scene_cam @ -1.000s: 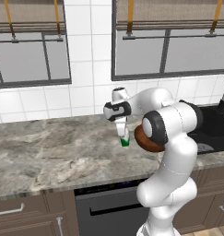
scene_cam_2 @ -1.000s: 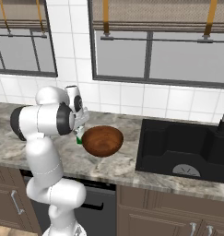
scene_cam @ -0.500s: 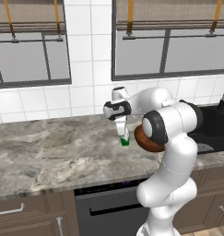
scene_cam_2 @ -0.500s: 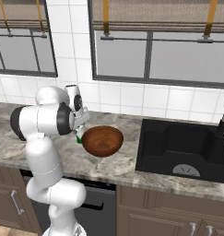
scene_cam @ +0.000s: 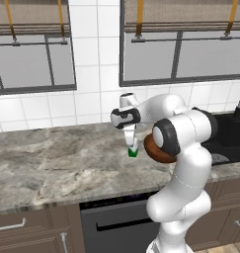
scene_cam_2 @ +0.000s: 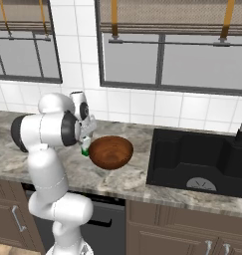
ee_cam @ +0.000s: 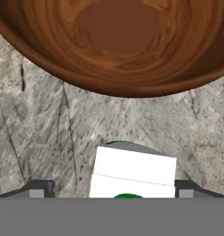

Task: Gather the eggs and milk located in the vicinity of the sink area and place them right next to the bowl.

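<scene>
My gripper (ee_cam: 111, 190) stands open, fingertips clear of the milk carton (ee_cam: 133, 173) on either side. Carton sits upright on the marble surface (scene_cam: 52, 163), just beside the wooden bowl (scene_cam_2: 110, 152).

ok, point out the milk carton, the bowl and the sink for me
milk carton (ee_cam: 134, 168), hand view, on its white gabled top
bowl (scene_cam_2: 110, 151), right base view, on its inner wall
sink (scene_cam_2: 192, 157), right base view, on the black basin
</scene>
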